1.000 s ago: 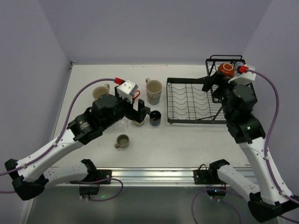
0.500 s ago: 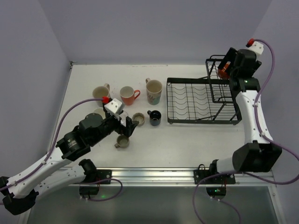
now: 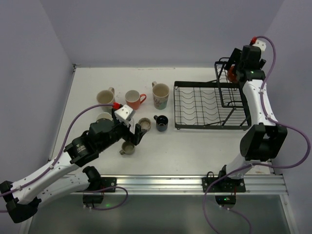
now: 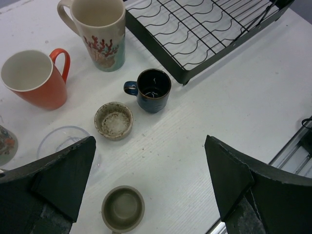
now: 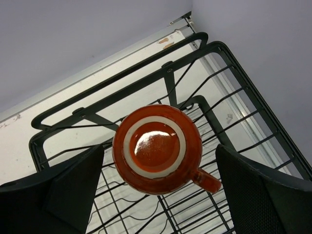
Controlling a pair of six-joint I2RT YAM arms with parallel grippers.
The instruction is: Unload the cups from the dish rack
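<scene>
White table (image 3: 195,146), left tool (image 4: 148,168) spread wide, empty, right tool (image 5: 161,183) spread, facing orange-red cup (image 5: 157,148)

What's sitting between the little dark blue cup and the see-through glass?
A small speckled beige cup sits between the dark blue cup and the clear glass on the table. The left wrist view shows it.

The white table (image 3: 195,146) carries the dish rack (image 3: 209,126) at far right. Left of it stand a patterned mug (image 3: 160,95), an orange mug (image 3: 132,99) and a cream mug (image 3: 104,96); nearer, a dark blue cup (image 3: 162,122), a speckled cup (image 3: 144,123) and an olive cup (image 3: 127,147).
</scene>
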